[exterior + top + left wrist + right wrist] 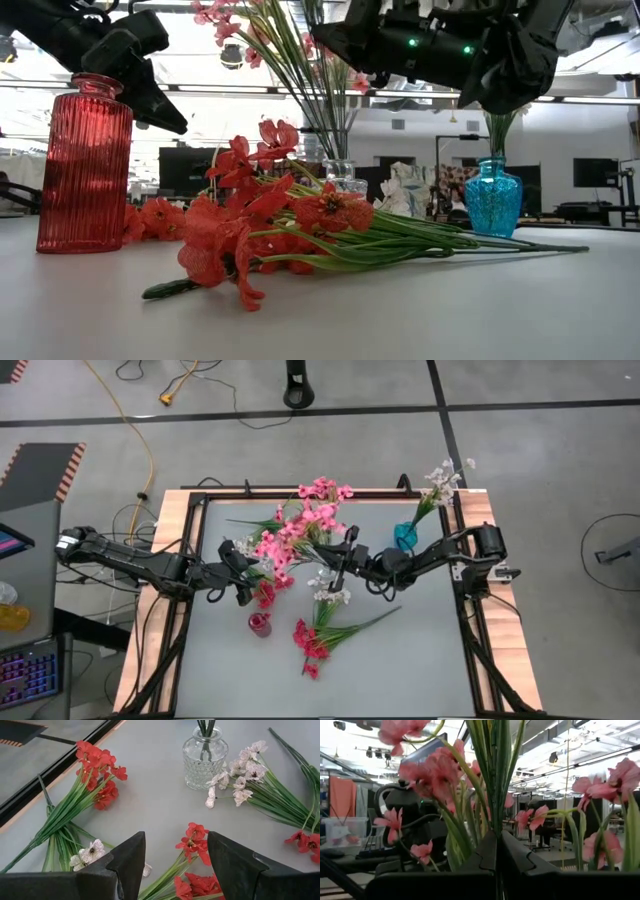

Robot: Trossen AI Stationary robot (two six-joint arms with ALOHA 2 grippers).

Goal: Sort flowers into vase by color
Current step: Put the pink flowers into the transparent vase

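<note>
Near the middle of the table the right gripper is pinching a bunch of pink flowers by the green stems — its fingers are pressed tight on them, blossoms fanning up and out. The left gripper hovers over some red flowers lying flat, jaws half open, nothing in them. Just beside it stands the red vase. A clear glass vase has stems in it already, and the blue vase by the far right corner holds white flowers. More red flowers and white ones lie loose on the table — still unsorted.
</note>
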